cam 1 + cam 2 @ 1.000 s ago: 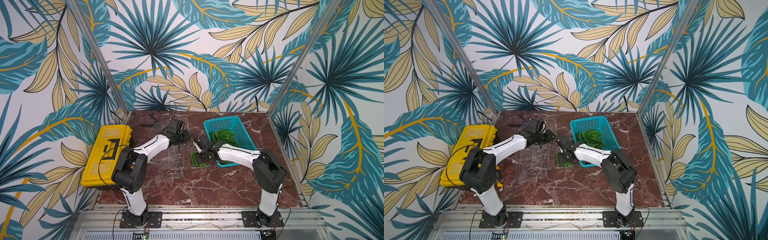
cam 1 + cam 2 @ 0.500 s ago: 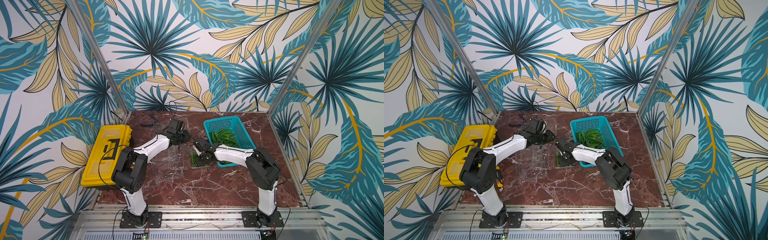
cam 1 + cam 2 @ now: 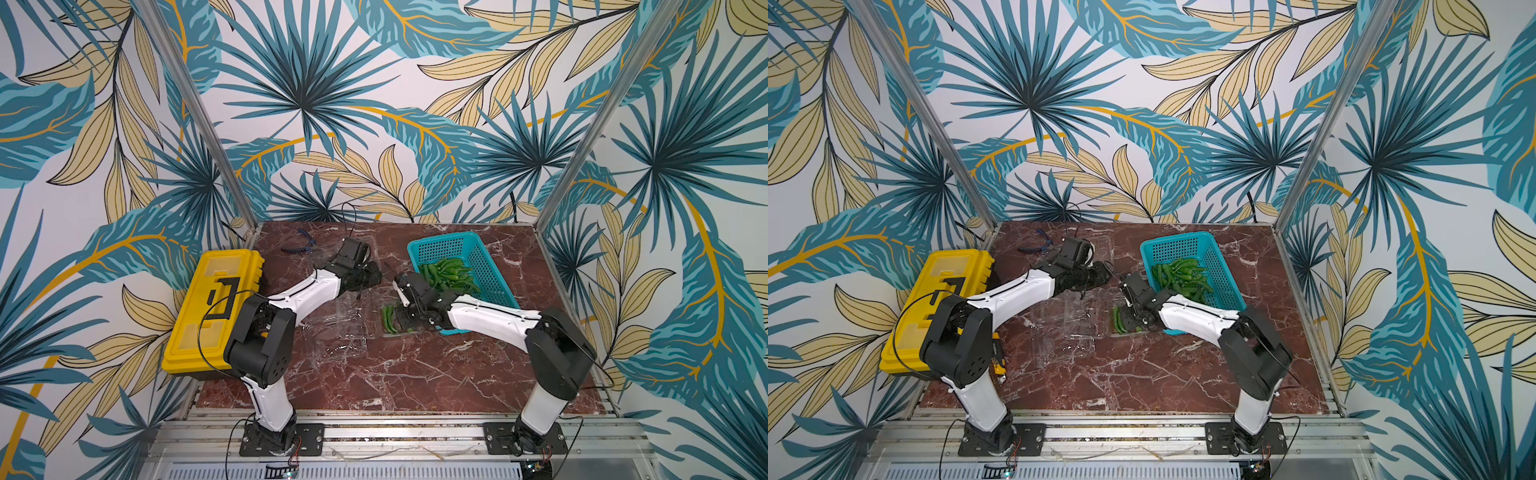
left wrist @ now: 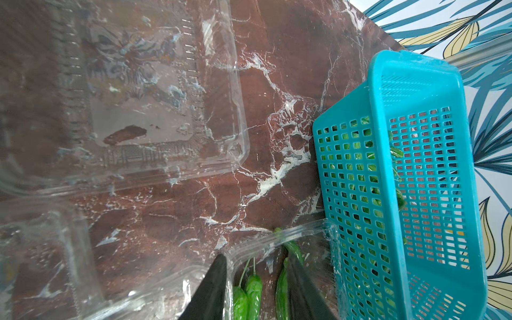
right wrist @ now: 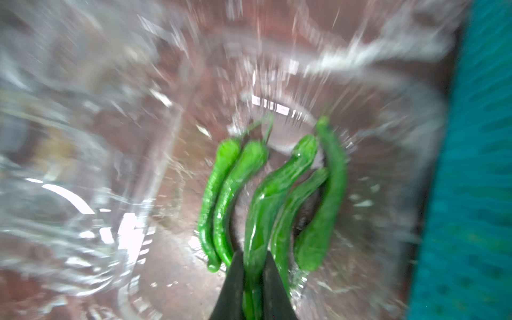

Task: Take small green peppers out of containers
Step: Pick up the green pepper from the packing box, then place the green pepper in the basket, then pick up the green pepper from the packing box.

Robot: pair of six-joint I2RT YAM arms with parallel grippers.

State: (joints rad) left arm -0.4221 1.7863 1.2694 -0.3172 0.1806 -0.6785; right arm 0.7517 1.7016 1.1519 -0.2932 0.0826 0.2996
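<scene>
right pincer [image 5: 252, 257] has closed on one of five small green peppers [image 5: 277, 191].

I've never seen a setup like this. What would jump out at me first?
Probably the teal basket at the back right of the marble table, heaped with small green peppers, and the bright yellow toolbox at the table's left edge. In the middle, the right end effector pinches one pepper lying among others in a clear container.
</scene>
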